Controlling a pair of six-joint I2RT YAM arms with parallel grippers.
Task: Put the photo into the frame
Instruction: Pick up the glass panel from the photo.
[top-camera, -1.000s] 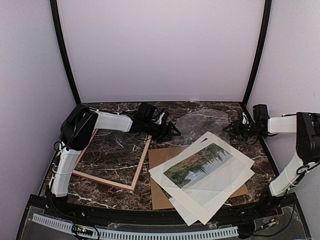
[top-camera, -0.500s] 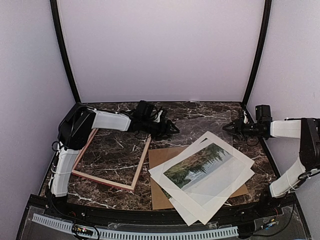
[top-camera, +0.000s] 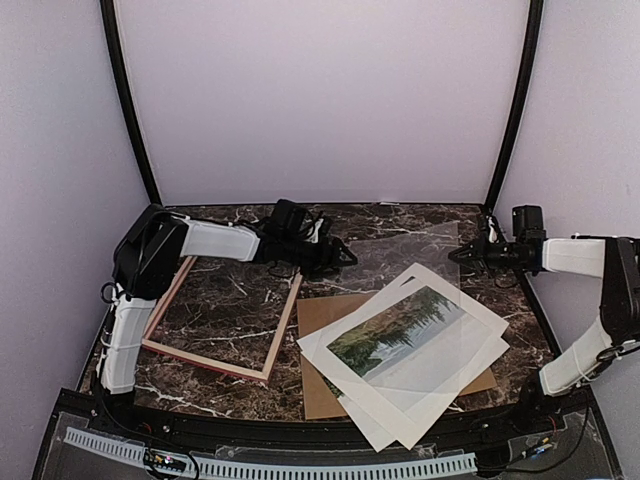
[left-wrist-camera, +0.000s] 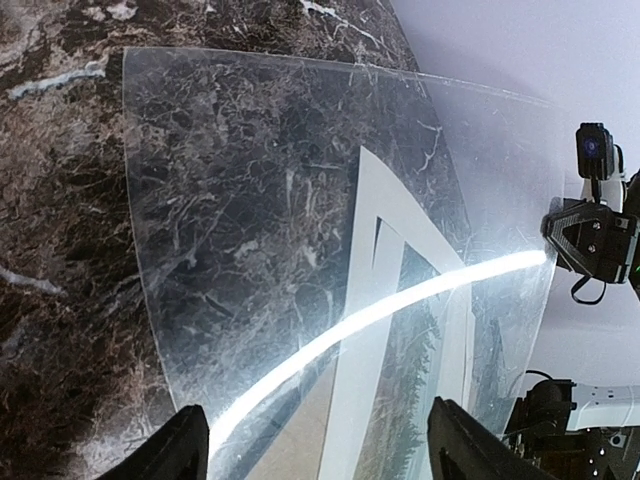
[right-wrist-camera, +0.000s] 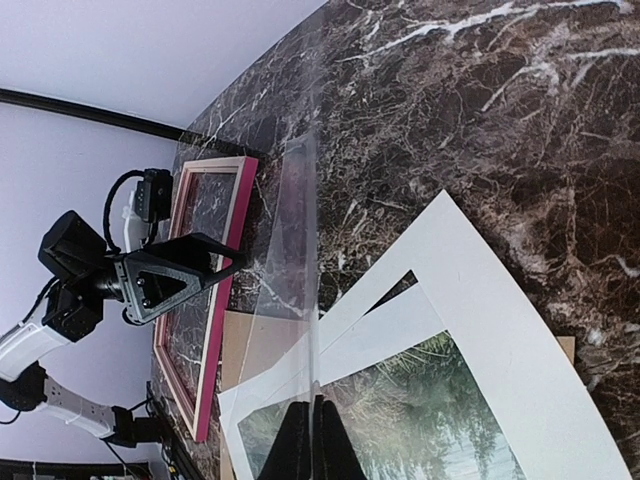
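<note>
The photo (top-camera: 400, 330), a landscape print with a white margin, lies under the white mat board (top-camera: 470, 300) at the table's right; it also shows in the right wrist view (right-wrist-camera: 420, 400). The frame (top-camera: 283, 325) lies flat at the left, its pink-red rail in the right wrist view (right-wrist-camera: 205, 380). My right gripper (top-camera: 468, 252) (right-wrist-camera: 312, 432) is shut on the edge of a clear plastic sheet (top-camera: 405, 248) (left-wrist-camera: 280, 200), held above the table. My left gripper (top-camera: 343, 256) (left-wrist-camera: 325, 455) is open at the sheet's opposite edge, both fingers on the same side of it.
A brown backing board (top-camera: 322, 312) lies under the mat and photo. A second white sheet (top-camera: 390, 425) sticks out below them near the front edge. Bare marble table (top-camera: 230, 300) shows inside the frame. Purple walls close in the back and sides.
The clear sheet was bowed upward and now looks flatter with a straight far edge. My right gripper has shifted slightly up and back with it. My left gripper edged slightly left.
</note>
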